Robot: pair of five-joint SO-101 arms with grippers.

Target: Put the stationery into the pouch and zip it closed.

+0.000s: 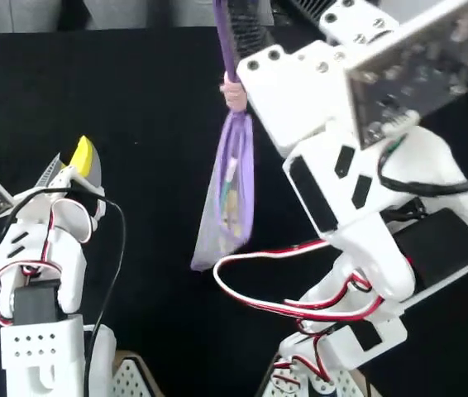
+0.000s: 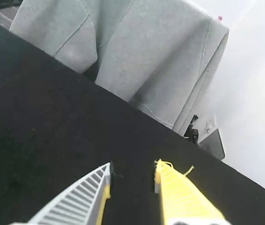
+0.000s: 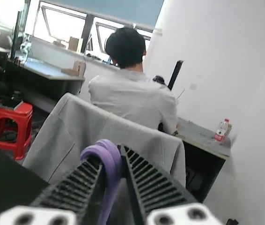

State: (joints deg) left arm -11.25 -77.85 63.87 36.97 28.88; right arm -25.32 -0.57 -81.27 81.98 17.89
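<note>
R pincer clamped on top of purple pouch. Pouch hangs in air above black desk, pale items seen inside. L pincer narrowly open, empty, over desk, well apart from pouch.

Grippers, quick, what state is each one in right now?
Left gripper: jaws open, holding nothing.
Right gripper: jaws shut on the purple pouch, which hangs from it.
</note>
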